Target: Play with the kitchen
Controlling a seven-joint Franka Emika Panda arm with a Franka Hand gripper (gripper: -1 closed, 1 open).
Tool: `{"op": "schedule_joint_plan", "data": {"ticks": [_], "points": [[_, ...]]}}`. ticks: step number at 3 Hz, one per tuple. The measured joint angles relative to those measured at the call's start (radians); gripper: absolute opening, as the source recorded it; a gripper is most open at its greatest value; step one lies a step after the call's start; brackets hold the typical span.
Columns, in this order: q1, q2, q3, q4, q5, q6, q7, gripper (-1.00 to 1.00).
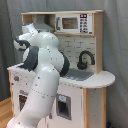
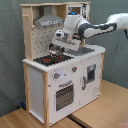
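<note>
The kitchen (image 2: 75,75) is a tall white and light-wood toy unit, seen in both exterior views. Its black stovetop with red rings (image 2: 50,59) lies under a grey hood (image 2: 50,21). My gripper (image 2: 54,48) hangs just above the stovetop, tilted down, with the arm reaching in from the second exterior view's right. Below are two knobs (image 2: 56,76) and the oven door (image 2: 64,95). In the first exterior view my white arm (image 1: 45,75) hides the stove side of the kitchen (image 1: 90,85). The microwave (image 1: 70,22), black faucet (image 1: 85,60) and sink (image 1: 77,75) show to its right.
The kitchen stands on a light-wood surface (image 2: 100,110). A grey curtain (image 2: 10,50) hangs behind it. The rounded countertop end (image 1: 107,79) juts out on the first exterior view's right.
</note>
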Motion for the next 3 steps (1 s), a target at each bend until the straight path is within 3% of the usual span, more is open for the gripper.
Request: {"op": "schedule_joint_plan", "data": {"ticks": [2, 3], "points": [[0.152, 0.103, -0.086, 0.100, -0.056, -0.003, 0.012, -1.00], [0.216, 0.143, -0.112, 0.174, -0.074, -0.030, 0.011, -1.00]]}}
